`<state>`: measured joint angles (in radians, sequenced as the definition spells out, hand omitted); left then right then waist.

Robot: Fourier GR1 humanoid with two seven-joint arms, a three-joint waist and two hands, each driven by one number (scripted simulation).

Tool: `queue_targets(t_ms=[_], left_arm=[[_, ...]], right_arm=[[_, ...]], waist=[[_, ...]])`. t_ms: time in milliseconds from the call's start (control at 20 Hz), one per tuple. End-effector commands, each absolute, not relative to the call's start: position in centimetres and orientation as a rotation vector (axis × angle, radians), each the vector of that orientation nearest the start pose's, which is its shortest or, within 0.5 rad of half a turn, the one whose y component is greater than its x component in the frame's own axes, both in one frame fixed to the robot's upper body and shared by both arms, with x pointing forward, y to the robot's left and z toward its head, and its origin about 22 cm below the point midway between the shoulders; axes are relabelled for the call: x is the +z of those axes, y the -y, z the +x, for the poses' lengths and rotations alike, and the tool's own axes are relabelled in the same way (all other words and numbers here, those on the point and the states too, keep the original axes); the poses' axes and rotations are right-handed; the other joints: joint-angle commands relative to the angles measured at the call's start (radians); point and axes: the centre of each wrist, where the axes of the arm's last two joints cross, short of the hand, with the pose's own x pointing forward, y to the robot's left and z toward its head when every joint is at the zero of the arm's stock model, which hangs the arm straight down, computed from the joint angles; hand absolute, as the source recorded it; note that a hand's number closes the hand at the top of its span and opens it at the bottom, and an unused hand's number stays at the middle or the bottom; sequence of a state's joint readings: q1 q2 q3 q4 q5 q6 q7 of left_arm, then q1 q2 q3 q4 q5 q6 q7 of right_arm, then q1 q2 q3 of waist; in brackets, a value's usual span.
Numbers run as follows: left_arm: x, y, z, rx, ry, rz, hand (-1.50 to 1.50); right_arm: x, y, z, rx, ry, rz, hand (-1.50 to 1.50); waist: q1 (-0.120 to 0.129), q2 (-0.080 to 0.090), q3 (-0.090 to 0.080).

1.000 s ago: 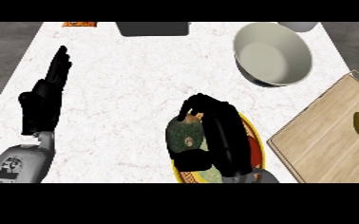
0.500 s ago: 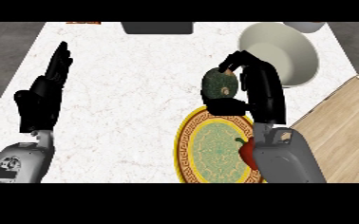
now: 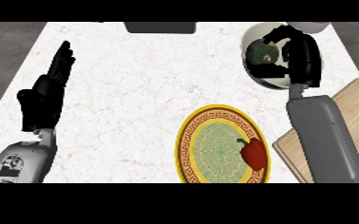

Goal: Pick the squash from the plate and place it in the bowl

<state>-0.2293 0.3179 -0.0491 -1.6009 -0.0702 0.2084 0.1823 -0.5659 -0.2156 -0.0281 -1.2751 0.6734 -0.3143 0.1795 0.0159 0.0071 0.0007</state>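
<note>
The squash (image 3: 265, 53) is held over the bowl (image 3: 254, 71), pinched by the curled right robot hand (image 3: 300, 52); released off-centre, it could strike the bowl's rim and tip out.

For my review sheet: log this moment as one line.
right hand: holds squash over bowl | left hand: open, resting | plate: red pepper

The counter (image 3: 154, 90) looks like polished white marble with faint veining. At five o'clock, the plate (image 3: 210, 118) appears to be glazed ceramic, its gold rim patterned, with a glossy red pepper (image 3: 254, 154) on it. At one o'clock, the squash (image 3: 263, 53) has dull, mottled green skin above a smooth, pale bowl (image 3: 261, 79). The board (image 3: 289, 144) at four o'clock shows light wood grain.
</note>
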Motion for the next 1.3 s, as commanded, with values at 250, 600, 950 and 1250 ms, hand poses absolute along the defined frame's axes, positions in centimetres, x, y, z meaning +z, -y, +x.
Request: queue_targets(t_ms=[250, 600, 950, 1250], left_arm=[[8.2, -24.9, 29.8, -0.188, 1.676, 0.369, 0.00], [9.0, -25.0, 29.7, -0.201, 1.671, 0.347, 0.00], [8.1, -23.4, 29.7, -0.210, 1.698, 0.323, 0.00], [7.7, -24.7, 29.6, -0.211, 1.689, 0.351, 0.00]], right_arm=[[6.9, 29.8, 40.6, 0.469, 1.596, -1.240, 1.50], [4.2, 32.1, 41.4, 0.350, 1.470, -1.075, 1.50], [4.8, 32.9, 42.0, 0.319, 1.582, -0.851, -1.50], [4.8, 34.5, 41.6, 0.169, 1.705, -0.764, -1.50]], waist=[[0.015, 0.007, 0.001], [0.049, 0.018, 0.004], [0.072, 0.031, 0.006], [0.052, 0.023, 0.004]])
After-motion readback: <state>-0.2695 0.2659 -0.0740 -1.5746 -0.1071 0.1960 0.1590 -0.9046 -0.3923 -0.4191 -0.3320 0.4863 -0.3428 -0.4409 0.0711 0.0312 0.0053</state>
